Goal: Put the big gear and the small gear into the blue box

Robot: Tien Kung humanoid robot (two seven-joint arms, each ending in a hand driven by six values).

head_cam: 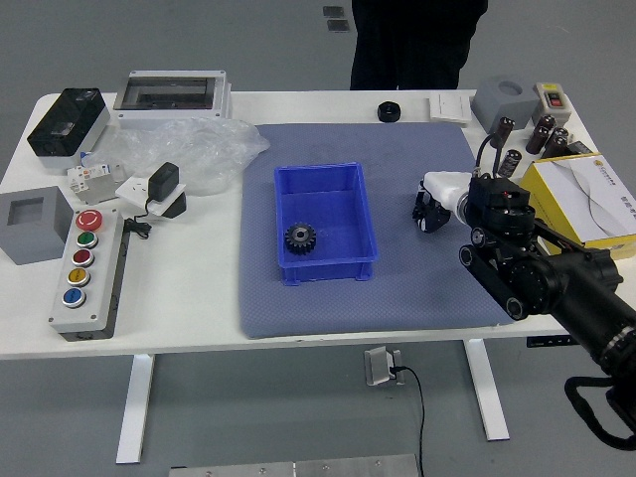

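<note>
blue box (pixel 339 211), one dark gear (pixel 300 238) in its near-left part, sits left of the right hand (pixel 446 191), so i'd guess leftward next, but can't tell if that hand's gripping anything

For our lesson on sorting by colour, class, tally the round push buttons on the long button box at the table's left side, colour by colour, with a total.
Red buttons: 2
Green button: 1
Yellow button: 1
Blue button: 1
Total: 5
</note>
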